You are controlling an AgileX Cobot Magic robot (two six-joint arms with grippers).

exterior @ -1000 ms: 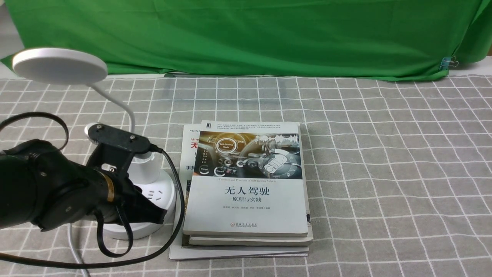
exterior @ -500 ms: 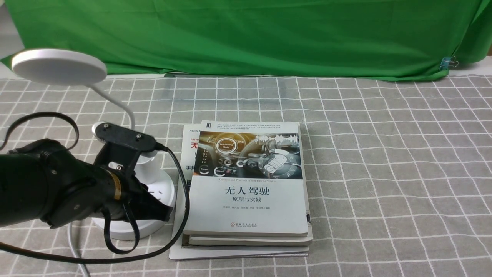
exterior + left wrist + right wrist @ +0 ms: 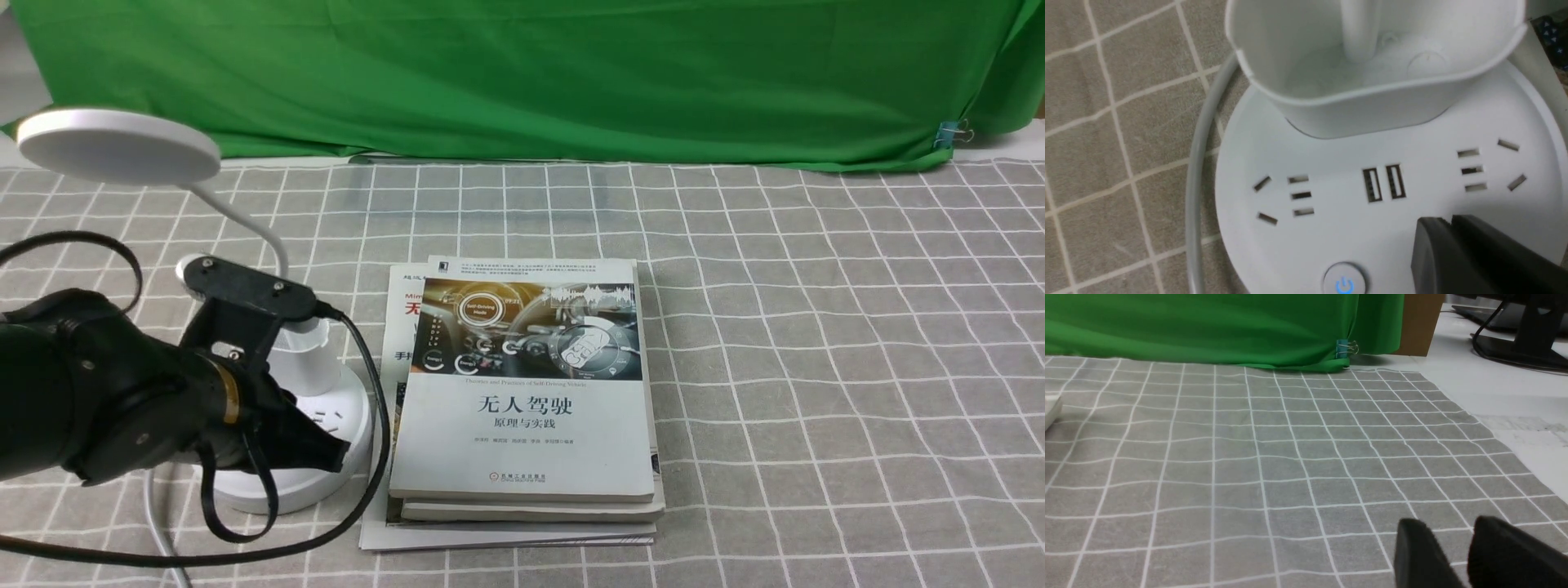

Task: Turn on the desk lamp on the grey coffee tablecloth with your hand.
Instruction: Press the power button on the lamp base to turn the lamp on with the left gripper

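Observation:
The white desk lamp stands at the left on the grey coffee tablecloth (image 3: 816,343). Its disc head (image 3: 118,145) looks unlit, above the thin neck, the cup holder (image 3: 306,363) and the round base (image 3: 343,416). My left hand (image 3: 122,400), black with a gold ring, reaches over the base. My left gripper (image 3: 333,456) is shut and empty. In the left wrist view its tips (image 3: 1447,222) are low over the base (image 3: 1331,228), below the USB ports (image 3: 1383,183) and beside a round button with a blue power sign (image 3: 1344,282). A second button does not show. My right gripper (image 3: 1447,533) is open over bare cloth.
A stack of books (image 3: 526,392) lies right beside the lamp base. The lamp's white cord (image 3: 1195,171) runs along the base's edge. A green cloth (image 3: 522,73) hangs at the back, held by a clip (image 3: 951,135). The tablecloth's right edge (image 3: 1515,449) meets white table.
My left hand pushed right over the lamp base half a second ago, then drew back left. The lamp head has sunk slightly and shifted left. The books have not moved.

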